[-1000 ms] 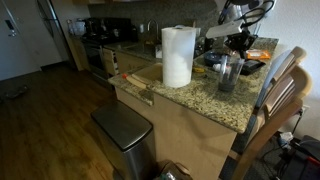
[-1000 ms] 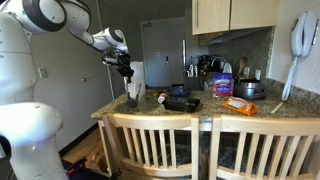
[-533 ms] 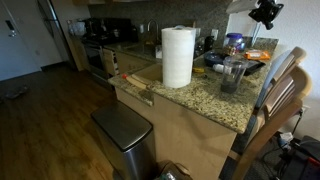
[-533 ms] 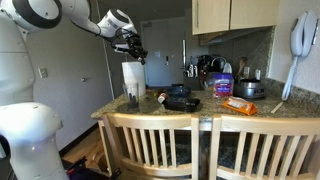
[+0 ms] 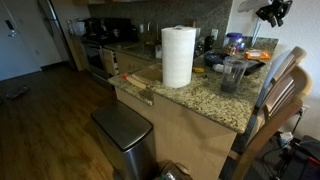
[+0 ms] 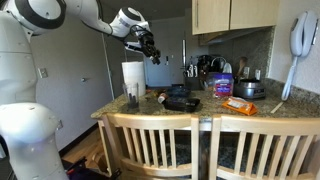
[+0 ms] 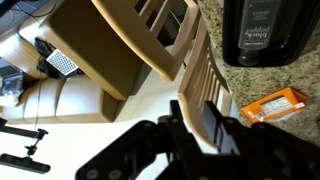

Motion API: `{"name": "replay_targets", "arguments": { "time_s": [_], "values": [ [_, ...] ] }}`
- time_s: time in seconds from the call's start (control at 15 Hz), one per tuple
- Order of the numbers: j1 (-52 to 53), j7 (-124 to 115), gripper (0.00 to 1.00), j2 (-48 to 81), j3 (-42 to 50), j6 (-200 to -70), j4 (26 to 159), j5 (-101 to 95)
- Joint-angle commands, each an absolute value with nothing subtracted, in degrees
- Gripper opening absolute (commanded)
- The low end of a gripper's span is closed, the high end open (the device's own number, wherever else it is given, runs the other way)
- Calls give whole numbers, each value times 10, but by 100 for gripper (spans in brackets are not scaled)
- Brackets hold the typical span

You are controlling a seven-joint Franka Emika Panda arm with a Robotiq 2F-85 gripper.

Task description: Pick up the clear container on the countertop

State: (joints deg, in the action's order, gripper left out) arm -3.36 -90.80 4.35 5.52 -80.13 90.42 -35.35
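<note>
The clear container point(image 5: 230, 74) stands upright on the speckled granite countertop point(image 5: 200, 100), near its edge; it also shows in an exterior view point(image 6: 132, 93) in front of the white paper towel roll. My gripper point(image 5: 272, 14) is high in the air, well above and away from the container, seen also in an exterior view point(image 6: 150, 47). In the wrist view the gripper's fingers point(image 7: 195, 115) are close together with nothing between them, over a wooden chair and the countertop edge point(image 7: 300, 70). The container is out of the wrist view.
A tall white paper towel roll point(image 5: 178, 56) stands beside the container. A blue-lidded jar point(image 6: 223, 84), a black appliance point(image 7: 265, 30) and an orange packet point(image 7: 275, 105) sit on the counter. Wooden chairs point(image 6: 160, 140) line the counter edge. A steel bin point(image 5: 125, 130) stands below.
The gripper has risen from just above the container and swung away over the counter, empty. The container has stayed on the countertop.
</note>
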Motion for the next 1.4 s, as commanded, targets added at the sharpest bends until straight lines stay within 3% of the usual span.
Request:
{"name": "replay_targets", "arguments": {
  "time_s": [0.0,0.33,0.4,0.47,0.53,0.6,0.73,0.8,0.87,1.07,1.33],
  "values": [
    [-33,-830,60,26,47,-865,933,-336],
    [-26,-787,95,40,44,-895,920,-330],
    [-24,-785,77,40,43,-898,922,-329],
    [-24,-787,82,40,43,-898,921,-330],
    [-20,-789,62,38,40,-897,924,-331],
    [-18,-799,61,40,38,-888,922,-335],
    [-10,-806,49,40,33,-887,926,-338],
    [-4,-815,76,41,29,-881,925,-343],
    [1,-820,88,41,25,-880,927,-346],
    [23,-787,99,33,4,-894,950,-350],
    [55,-743,100,16,-34,-922,1008,-316]
  ]
}}
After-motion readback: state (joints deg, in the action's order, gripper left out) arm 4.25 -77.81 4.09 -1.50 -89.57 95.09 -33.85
